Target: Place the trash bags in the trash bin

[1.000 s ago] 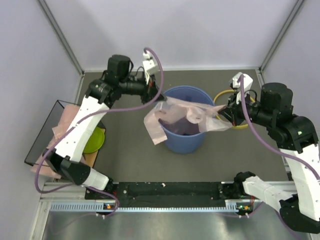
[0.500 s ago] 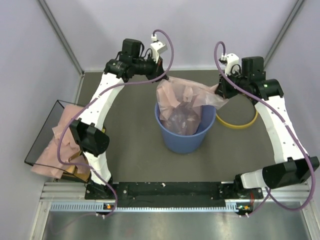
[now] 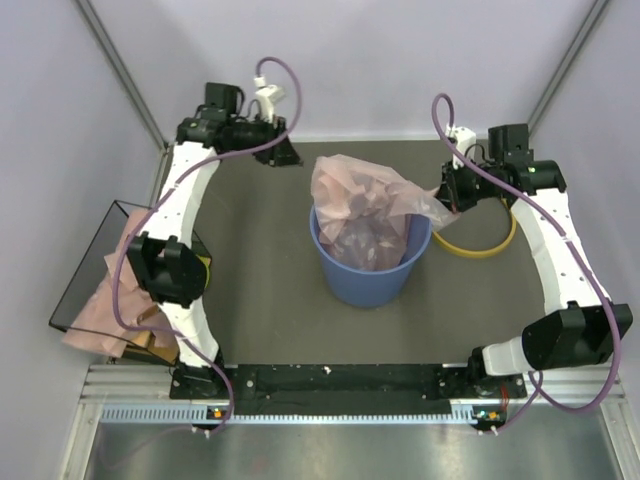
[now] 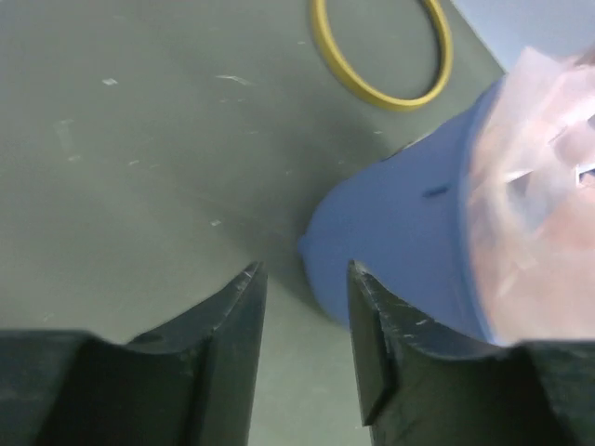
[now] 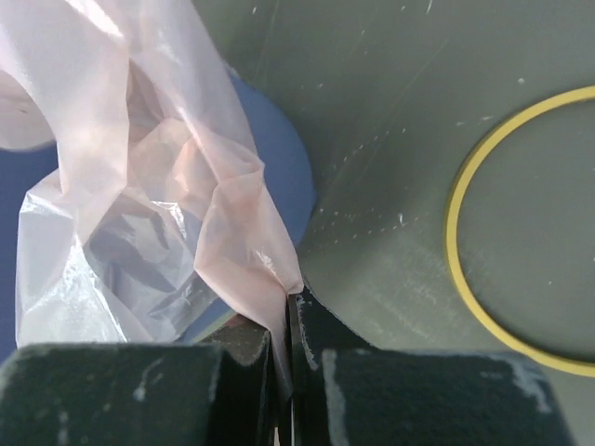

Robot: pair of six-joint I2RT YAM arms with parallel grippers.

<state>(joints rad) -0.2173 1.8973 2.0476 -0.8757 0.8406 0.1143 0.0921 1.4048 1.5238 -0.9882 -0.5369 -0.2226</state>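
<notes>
The blue trash bin (image 3: 372,268) stands mid-table with a pale pink trash bag (image 3: 358,198) billowing out of its mouth. My right gripper (image 3: 446,196) is shut on the bag's right corner, just right of the bin's edge; in the right wrist view the film (image 5: 167,139) is pinched between the closed fingers (image 5: 290,302) above the bin (image 5: 279,163). My left gripper (image 3: 289,156) hangs open and empty to the left, apart from the bag. Its wrist view shows the gripper (image 4: 302,269) over bare table beside the bin (image 4: 400,242) and bag (image 4: 544,204).
A yellow ring (image 3: 482,247) lies flat on the table right of the bin, also seen as a ring (image 4: 381,56) in the left wrist view. More pink bags (image 3: 100,310) are heaped on a black tray (image 3: 78,268) at the left edge. Walls close in behind and at both sides.
The left gripper has opened, let go of the bag's left corner and drawn back a little to the left. The bag has slumped over the bin. The right gripper still holds its corner.
</notes>
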